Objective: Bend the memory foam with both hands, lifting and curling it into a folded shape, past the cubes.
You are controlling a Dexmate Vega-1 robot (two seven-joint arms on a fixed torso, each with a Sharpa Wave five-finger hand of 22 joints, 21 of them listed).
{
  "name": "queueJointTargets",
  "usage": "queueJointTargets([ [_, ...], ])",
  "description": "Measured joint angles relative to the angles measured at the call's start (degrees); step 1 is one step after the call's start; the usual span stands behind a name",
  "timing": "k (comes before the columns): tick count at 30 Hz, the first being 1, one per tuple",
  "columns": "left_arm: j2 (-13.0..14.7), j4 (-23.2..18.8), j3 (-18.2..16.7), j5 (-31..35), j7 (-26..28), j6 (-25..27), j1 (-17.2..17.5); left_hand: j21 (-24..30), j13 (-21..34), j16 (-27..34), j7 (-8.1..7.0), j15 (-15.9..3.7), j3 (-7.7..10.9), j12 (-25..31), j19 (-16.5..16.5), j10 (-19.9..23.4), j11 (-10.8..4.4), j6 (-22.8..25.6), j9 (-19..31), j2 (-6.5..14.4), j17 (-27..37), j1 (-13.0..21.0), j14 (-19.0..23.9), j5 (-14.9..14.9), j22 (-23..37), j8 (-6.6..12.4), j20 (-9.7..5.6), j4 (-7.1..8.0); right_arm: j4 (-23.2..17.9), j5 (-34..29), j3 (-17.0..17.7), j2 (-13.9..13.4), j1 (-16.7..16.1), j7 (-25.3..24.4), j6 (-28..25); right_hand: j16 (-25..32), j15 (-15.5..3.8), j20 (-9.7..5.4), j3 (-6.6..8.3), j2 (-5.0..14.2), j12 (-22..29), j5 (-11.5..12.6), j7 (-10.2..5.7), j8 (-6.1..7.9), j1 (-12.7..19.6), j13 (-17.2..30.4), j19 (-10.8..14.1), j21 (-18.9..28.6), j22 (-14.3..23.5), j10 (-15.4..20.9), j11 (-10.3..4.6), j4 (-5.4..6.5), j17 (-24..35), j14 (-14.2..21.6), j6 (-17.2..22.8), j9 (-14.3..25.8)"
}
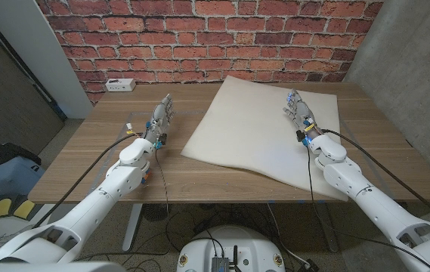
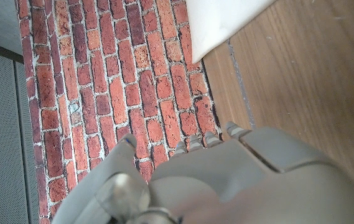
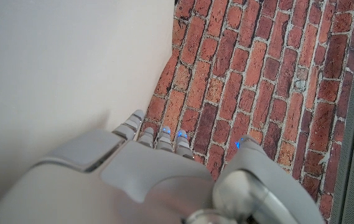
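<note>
**Op:** I see the foam (image 1: 264, 125) lying flat on the right half of the bench (image 1: 94, 162), its far edge near the brick wall (image 1: 199, 38) and its near right corner at the bench's front edge.

**Spotter:** And your hands?

**Op:** My left robot hand (image 1: 160, 121) is over bare wood, just left of the foam and apart from it, fingers stretched toward the wall, holding nothing. My right robot hand (image 1: 299, 109) is over the foam's right part, fingers straight and spread, gripping nothing; I can't tell if it touches the sheet.

**Spotter:** Wrist views?

**Op:** The left one shows a foam corner (image 2: 226, 22) beside the wall. The right one shows foam (image 3: 58, 68) next to the fingers.

**Spotter:** Anything else?

**Op:** A small white box at the far left edge.
</note>
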Motion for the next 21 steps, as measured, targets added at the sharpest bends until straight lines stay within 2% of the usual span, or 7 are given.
queueJointTargets([
  [14,0.73,-0.03,-0.08,0.21,-0.22,-0.77,0.2,0.0,-0.01,0.0,0.0,0.0,0.0,0.0,0.01,0.0,-0.01,0.01,-0.01,0.3,-0.01,0.3,0.0,0.0,-0.01,0.23,0.0,0.0,-0.69,-1.94,-0.4,-0.62,0.16,-1.4,-0.77,0.0,0.0,0.31,0.5,0.31,0.0,0.0,0.0,0.0,0.31,-0.01,0.32,0.0,-0.01,0.33,0.32,-0.44,-0.13,0.01,0.01,0.0],
  [21,1.98,-1.78,0.37,3.08,0.97,-0.95,0.67,0.0,-0.01,0.0,0.0,0.0,0.0,0.0,0.01,-0.16,-0.17,0.01,-0.01,0.3,-0.01,0.3,0.0,0.0,-0.01,0.23,0.0,0.0,-3.75,-3.15,-0.31,-2.87,-1.49,-2.32,-1.17,0.0,-0.01,0.31,0.67,0.61,0.0,0.0,0.0,0.0,0.6,-0.01,0.31,0.0,-0.01,0.33,0.32,-0.6,-0.13,0.01,0.01,0.0],
])
